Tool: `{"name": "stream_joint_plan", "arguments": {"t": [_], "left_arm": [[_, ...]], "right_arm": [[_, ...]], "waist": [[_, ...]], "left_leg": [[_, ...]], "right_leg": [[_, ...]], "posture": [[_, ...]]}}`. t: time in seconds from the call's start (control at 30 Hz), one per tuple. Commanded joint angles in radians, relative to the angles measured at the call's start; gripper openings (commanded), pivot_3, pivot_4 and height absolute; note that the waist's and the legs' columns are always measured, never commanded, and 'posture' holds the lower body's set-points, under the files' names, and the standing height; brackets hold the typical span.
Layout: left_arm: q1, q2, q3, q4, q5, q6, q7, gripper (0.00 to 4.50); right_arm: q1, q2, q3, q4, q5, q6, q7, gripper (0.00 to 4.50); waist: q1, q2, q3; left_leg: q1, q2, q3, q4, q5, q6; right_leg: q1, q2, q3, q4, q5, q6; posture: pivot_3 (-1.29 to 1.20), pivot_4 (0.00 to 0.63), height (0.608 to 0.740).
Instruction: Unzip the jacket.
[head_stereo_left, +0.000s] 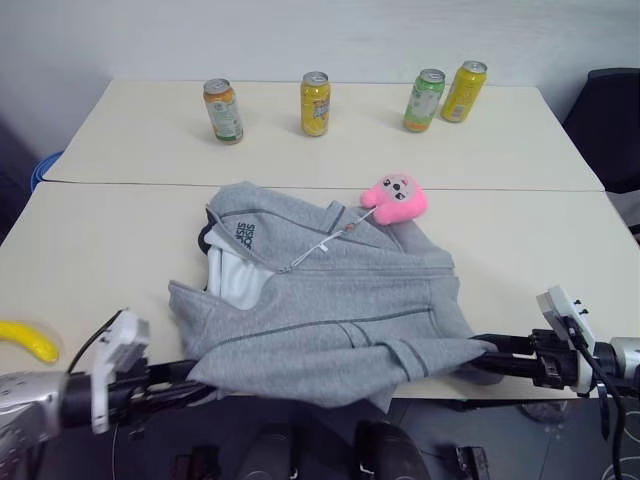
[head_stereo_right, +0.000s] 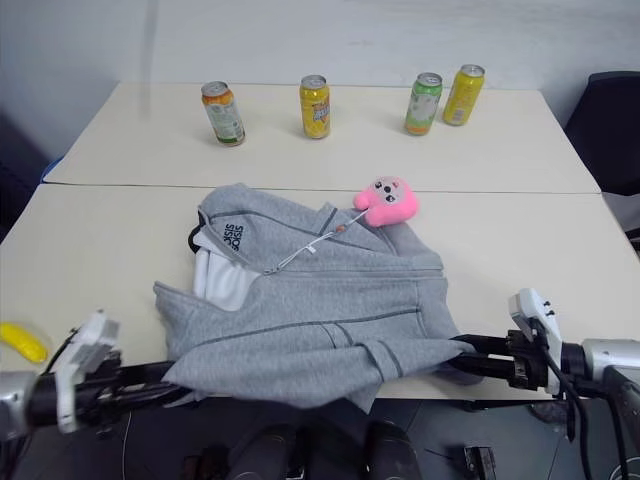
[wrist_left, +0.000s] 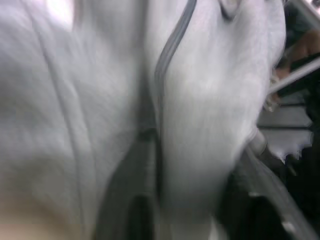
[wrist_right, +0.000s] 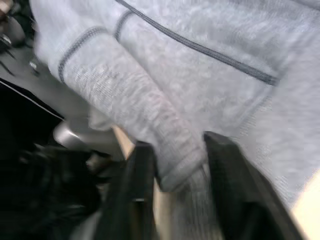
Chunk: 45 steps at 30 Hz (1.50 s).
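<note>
The light-grey jacket (head_stereo_left: 330, 300) lies flat on the near table (head_stereo_left: 100, 250), its collar open on white lining (head_stereo_left: 240, 280) and its lower edge hanging over the table's front edge. At the jacket's lower left corner my left gripper (head_stereo_left: 195, 378) points in from the left. In the left wrist view a fold of the grey fabric (wrist_left: 200, 100) lies between its spread fingers. My right gripper (head_stereo_left: 478, 355) comes in from the right at the lower right corner. Its fingers (wrist_right: 225, 175) stand apart, with a rolled grey cuff (wrist_right: 165, 135) between them.
A pink plush toy (head_stereo_left: 395, 198) rests on the jacket's upper right. Several drink cans (head_stereo_left: 315, 103) stand in a row on the far table. A yellow object (head_stereo_left: 28, 340) lies at the near left edge. A black chair (head_stereo_left: 610, 120) stands at the right.
</note>
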Motion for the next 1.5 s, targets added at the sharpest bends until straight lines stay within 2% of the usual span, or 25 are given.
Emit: {"name": "stream_joint_plan", "arguments": {"t": [0.03, 0.13, 0.2, 0.27, 0.33, 0.43, 0.53, 0.6, 0.67, 0.8, 0.9, 0.97, 1.07, 1.2, 1.3, 1.4, 1.5], "left_arm": [[0.042, 0.086, 0.082, 0.076, 0.028, -0.029, -0.102, 2.96], [-0.049, 0.091, 0.103, 0.137, -0.015, -0.049, -0.091, 3.88], [-0.167, 0.087, 0.094, 0.162, -0.071, -0.035, -0.066, 4.48], [-0.286, 0.085, 0.070, 0.171, -0.103, -0.032, -0.025, 4.48], [-0.447, 0.076, -0.001, 0.202, -0.070, -0.086, 0.037, 4.48], [-0.608, 0.066, -0.144, 0.258, 0.024, -0.189, 0.050, 4.48], [-0.737, 0.046, -0.314, 0.332, 0.153, -0.321, 0.034, 4.48], [-0.842, 0.006, -0.404, 0.426, 0.229, -0.404, 0.034, 4.48], [-0.937, -0.050, -0.485, 0.521, 0.303, -0.491, 0.041, 4.48], [-1.021, -0.123, -0.549, 0.632, 0.344, -0.527, 0.030, 4.48], [-1.008, -0.128, -0.595, 0.638, 0.350, -0.503, -0.013, 4.50], [-0.985, -0.126, -0.625, 0.638, 0.377, -0.515, -0.025, 4.50], [-0.975, -0.179, -0.627, 0.703, 0.420, -0.575, 0.042, 4.50], [-0.954, -0.231, -0.634, 0.780, 0.496, -0.661, 0.118, 4.50], [-0.905, -0.254, -0.628, 0.751, 0.483, -0.632, 0.126, 4.50], [-0.850, -0.254, -0.624, 0.710, 0.470, -0.612, 0.130, 4.50], [-0.789, -0.247, -0.611, 0.675, 0.465, -0.605, 0.136, 4.50]], "right_arm": [[-0.038, -0.016, -0.108, -0.042, 0.215, 0.185, -0.039, 2.90], [-0.172, 0.013, -0.143, 0.013, 0.302, 0.238, -0.128, 3.90], [-0.294, 0.049, -0.126, 0.055, 0.291, 0.217, -0.195, 4.50], [-0.418, 0.092, -0.099, 0.102, 0.272, 0.197, -0.261, 4.50], [-0.585, 0.152, -0.043, 0.176, 0.205, 0.163, -0.355, 4.50], [-0.733, 0.212, 0.129, 0.278, -0.043, 0.045, -0.458, 4.50], [-0.885, 0.326, 0.235, 0.432, -0.174, -0.019, -0.536, 4.50], [-0.995, 0.394, 0.303, 0.558, -0.266, -0.023, -0.585, 4.50], [-1.092, 0.464, 0.338, 0.713, -0.344, -0.088, -0.620, 4.50], [-1.206, 0.554, 0.318, 0.956, -0.395, -0.184, -0.613, 4.50], [-1.259, 0.590, 0.293, 1.067, -0.391, -0.189, -0.566, 3.91], [-1.280, 0.598, 0.288, 1.111, -0.405, -0.197, -0.542, 3.29], [-1.287, 0.600, 0.297, 1.143, -0.434, -0.247, -0.506, 2.33], [-1.265, 0.587, 0.311, 1.140, -0.521, -0.447, -0.559, 1.10], [-1.212, 0.513, 0.357, 1.083, -0.660, -0.656, -0.621, 0.15], [-1.153, 0.463, 0.289, 0.982, -0.662, -0.758, -0.671, 0.07], [-1.071, 0.366, 0.256, 0.912, -0.695, -0.850, -0.691, 0.07]], "waist": [[-0.002, 0.000, 0.000], [-0.004, 0.003, 0.002], [-0.004, 0.003, 0.002], [-0.003, 0.003, 0.002], [-0.007, 0.004, 0.002], [-0.013, 0.005, 0.002], [-0.026, 0.004, 0.002], [-0.031, 0.004, 0.002], [-0.035, 0.003, 0.002], [-0.041, 0.003, 0.002], [-0.052, 0.003, 0.001], [-0.057, 0.003, 0.001], [-0.058, 0.003, 0.001], [-0.058, 0.003, 0.001], [-0.055, 0.003, 0.001], [-0.053, 0.003, 0.001], [-0.053, 0.003, 0.001]], "left_leg": [[0.000, 0.000, 0.000, 0.000, 0.000, 0.000], [0.000, 0.000, 0.000, 0.001, -0.003, -0.001], [0.000, 0.000, 0.000, 0.001, -0.003, -0.003], [0.000, 0.000, 0.000, 0.000, -0.003, -0.004], [-0.001, -0.001, 0.000, -0.001, -0.002, -0.004], [-0.003, -0.002, 0.002, -0.002, 0.002, -0.002], [-0.003, -0.002, 0.005, -0.004, 0.003, -0.002], [-0.008, -0.002, 0.009, -0.004, 0.004, -0.001], [-0.019, -0.002, 0.013, 0.002, 0.005, 0.001], [-0.018, -0.002, 0.015, 0.004, 0.007, 0.002], [-0.018, -0.002, 0.014, 0.004, 0.007, 0.002], [-0.018, -0.002, 0.013, 0.004, 0.007, 0.002], [-0.018, -0.002, 0.013, 0.004, 0.007, 0.002], [-0.017, -0.002, 0.013, 0.004, 0.007, 0.003], [-0.017, -0.002, 0.013, 0.005, 0.008, 0.002], [-0.017, -0.003, 0.010, 0.005, 0.008, 0.003], [-0.017, -0.003, 0.009, 0.005, 0.008, 0.003]], "right_leg": [[0.000, 0.000, 0.000, -0.001, 0.000, 0.000], [0.000, -0.002, 0.000, -0.001, 0.002, -0.001], [-0.001, -0.003, 0.000, -0.001, 0.004, -0.002], [-0.002, -0.003, 0.000, -0.001, 0.004, -0.002], [-0.003, -0.002, 0.000, 0.000, 0.004, -0.002], [-0.006, -0.001, 0.000, 0.002, 0.004, -0.001], [-0.007, 0.007, -0.003, 0.008, 0.004, -0.001], [-0.014, 0.009, -0.006, 0.009, 0.004, -0.001], [-0.025, 0.008, -0.007, 0.014, 0.004, -0.001], [-0.025, 0.008, -0.006, 0.015, 0.005, 0.001], [-0.025, 0.008, -0.007, 0.015, 0.005, 0.001], [-0.025, 0.008, -0.007, 0.016, 0.005, 0.001], [-0.025, 0.008, -0.006, 0.016, 0.005, 0.001], [-0.024, 0.007, -0.006, 0.016, 0.005, 0.001], [-0.023, 0.006, -0.005, 0.017, 0.005, 0.001], [-0.022, 0.005, -0.002, 0.017, 0.005, 0.001], [-0.021, 0.005, -0.002, 0.016, 0.005, 0.001]], "posture": [[0.00, 0.150, 0.740], [0.00, 0.150, 0.740], [0.00, 0.150, 0.740], [0.00, 0.150, 0.740], [0.00, 0.150, 0.740], [0.00, 0.150, 0.740], [0.00, 0.150, 0.740], [0.00, 0.150, 0.740], [0.00, 0.150, 0.740], [0.00, 0.150, 0.740], [0.00, 0.150, 0.740], [0.00, 0.150, 0.740], [0.00, 0.150, 0.740], [0.00, 0.150, 0.740], [0.00, 0.150, 0.740], [0.00, 0.150, 0.740], [0.00, 0.150, 0.740]]}}
